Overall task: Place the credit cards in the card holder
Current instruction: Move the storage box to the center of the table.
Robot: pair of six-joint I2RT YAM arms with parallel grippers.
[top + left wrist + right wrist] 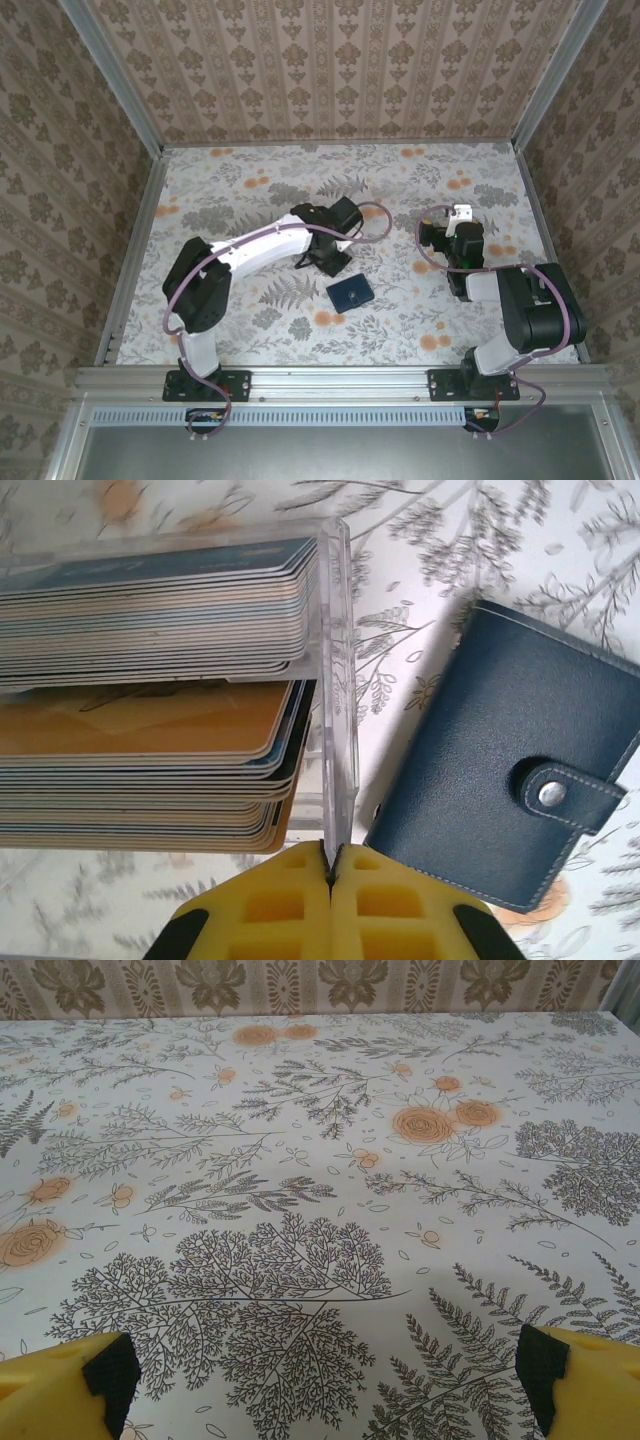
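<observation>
Two stacks of credit cards [150, 610] stand on edge inside a clear plastic box [338, 680]. My left gripper [331, 858] is shut on the thin end wall of that box, its yellow fingers [270, 905] pinching it. The card holder [500, 750] is dark navy and closed with its snap tab [565, 795]. It lies flat just right of the box. From above, the card holder [349, 293] sits mid-table, just in front of my left gripper [330, 262]. My right gripper [325, 1380] hangs open over bare tablecloth, nothing between its fingers [100, 1375].
The floral tablecloth [250, 190] covers the whole work surface, bounded by patterned walls and metal rails [130, 250] on the sides. My right gripper [457, 222] sits at the right of the table, well apart from the card holder.
</observation>
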